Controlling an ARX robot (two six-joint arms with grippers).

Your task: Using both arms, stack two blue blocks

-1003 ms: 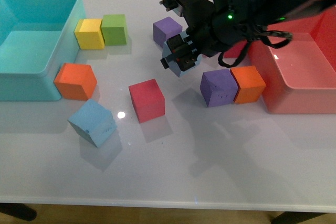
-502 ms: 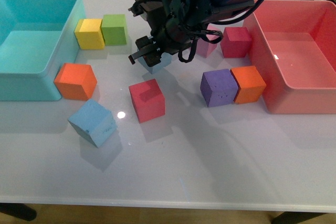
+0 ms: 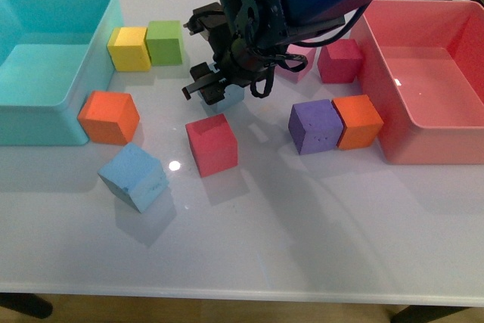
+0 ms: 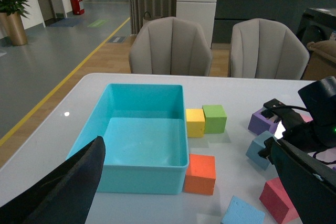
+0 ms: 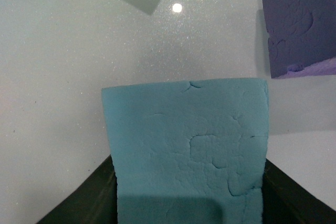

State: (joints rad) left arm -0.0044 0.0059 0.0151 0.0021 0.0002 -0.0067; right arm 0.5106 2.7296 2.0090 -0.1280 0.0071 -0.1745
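Note:
One blue block [image 3: 230, 97] rests on the table behind the red cube [image 3: 212, 144], with my right gripper [image 3: 214, 85] shut on it. In the right wrist view that block [image 5: 186, 150] fills the space between the dark fingers [image 5: 92, 200] of the right gripper [image 5: 189, 198]. The left wrist view also shows it [image 4: 260, 149]. The other blue block [image 3: 134, 176] lies tilted on the table at the front left, also seen from the left wrist [image 4: 242, 212]. My left gripper [image 4: 186, 182] is open, high above the table, and holds nothing. It is out of the front view.
A turquoise bin [image 3: 53, 104] stands at the left and a red bin [image 3: 423, 149] at the right. Orange [image 3: 110, 116], yellow [image 3: 130, 48] and green [image 3: 165, 41] cubes sit beside the turquoise bin. Purple [image 3: 315, 126] and orange [image 3: 359, 120] cubes sit by the red bin.
My right arm has carried the blue block leftward, from beside the purple cubes to behind the red cube. The other blue block has not moved.

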